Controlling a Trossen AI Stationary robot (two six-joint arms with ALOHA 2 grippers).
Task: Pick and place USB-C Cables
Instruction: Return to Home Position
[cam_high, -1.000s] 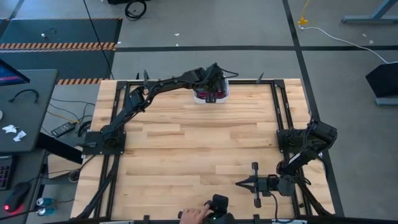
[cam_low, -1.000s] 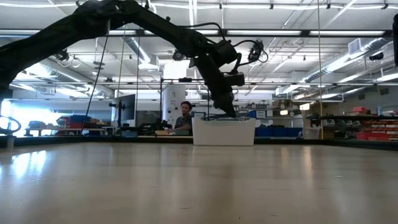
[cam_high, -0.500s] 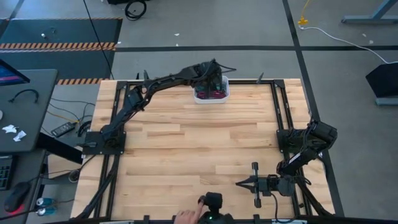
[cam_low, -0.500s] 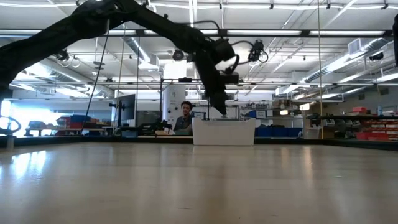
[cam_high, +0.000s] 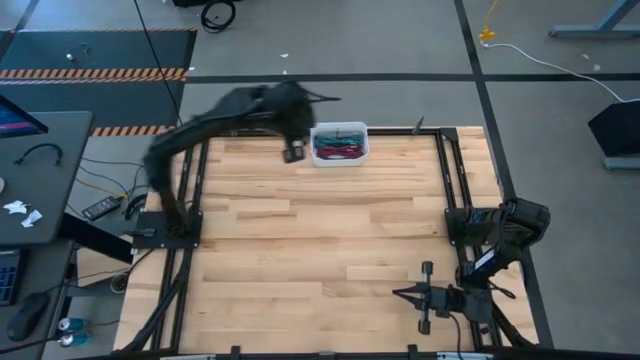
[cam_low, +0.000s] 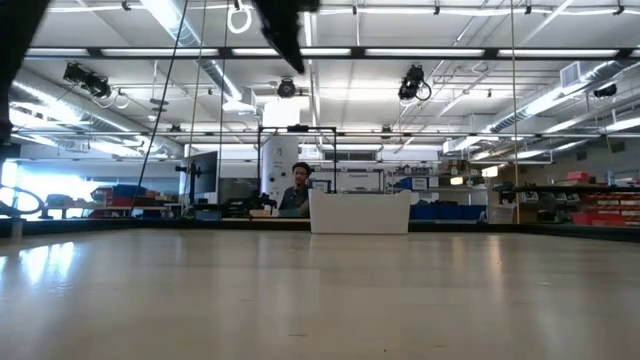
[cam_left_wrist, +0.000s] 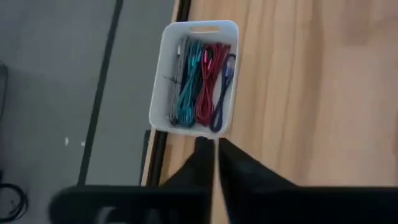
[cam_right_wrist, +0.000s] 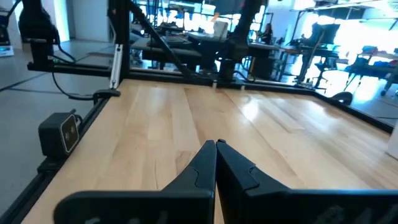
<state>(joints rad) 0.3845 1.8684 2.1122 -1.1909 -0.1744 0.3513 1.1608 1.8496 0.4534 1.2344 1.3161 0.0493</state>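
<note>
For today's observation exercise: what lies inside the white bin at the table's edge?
USB-C cables lie side by side in the white bin: grey, teal, maroon and purple. Whatever lies beneath them is covered.

White bin (cam_left_wrist: 160, 87) — cables (cam_left_wrist: 200, 84) grey, teal, red, purple; table (cam_high: 300, 250) pale wood planks.

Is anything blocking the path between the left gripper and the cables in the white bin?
Nothing visible does. The left gripper, shut, hangs above the table beside the white bin. The USB-C Cables lie uncovered inside it, open from above. The right gripper waits by the table's right edge, far from the bin.
</note>
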